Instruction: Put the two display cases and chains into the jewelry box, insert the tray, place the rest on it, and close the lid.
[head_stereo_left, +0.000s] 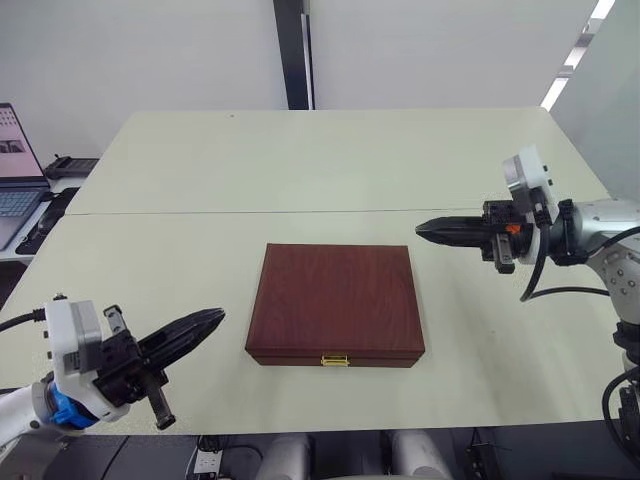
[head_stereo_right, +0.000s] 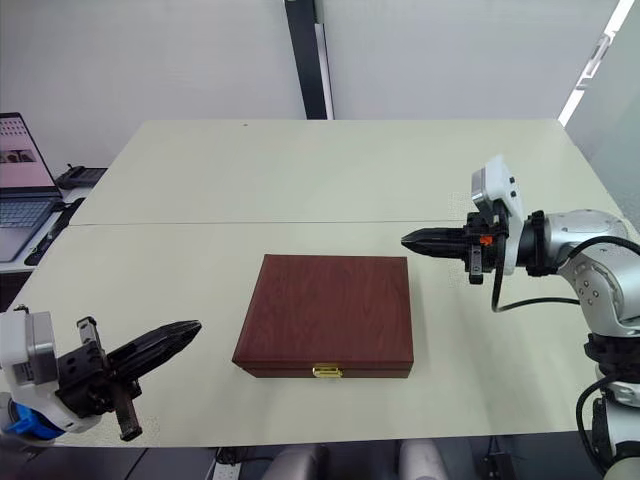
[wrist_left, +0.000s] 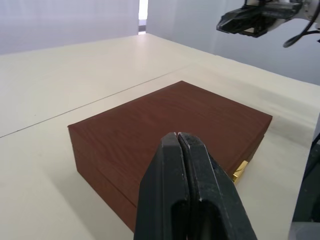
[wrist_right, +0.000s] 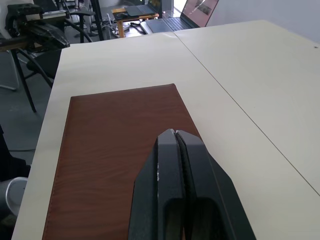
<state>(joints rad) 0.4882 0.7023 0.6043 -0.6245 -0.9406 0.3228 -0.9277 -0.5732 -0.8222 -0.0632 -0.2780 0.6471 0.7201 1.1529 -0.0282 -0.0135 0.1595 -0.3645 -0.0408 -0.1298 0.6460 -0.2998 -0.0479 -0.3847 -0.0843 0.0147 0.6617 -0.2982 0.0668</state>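
Observation:
The dark red-brown jewelry box (head_stereo_left: 336, 304) lies in the middle of the table with its lid (head_stereo_right: 327, 305) down flat and the gold clasp (head_stereo_left: 335, 359) facing the near edge. My left gripper (head_stereo_left: 218, 318) hovers shut and empty off the box's near left corner. Off the far right corner, my right gripper (head_stereo_left: 420, 230) is shut and empty too, pointing toward the box. The display cases, chains and tray are out of view.
The cream table (head_stereo_left: 330, 160) has a seam (head_stereo_left: 250, 211) running across it behind the box. A laptop (head_stereo_left: 15, 175) and dark gear sit on a surface off the far left. A dark pillar (head_stereo_left: 293, 55) stands behind the table.

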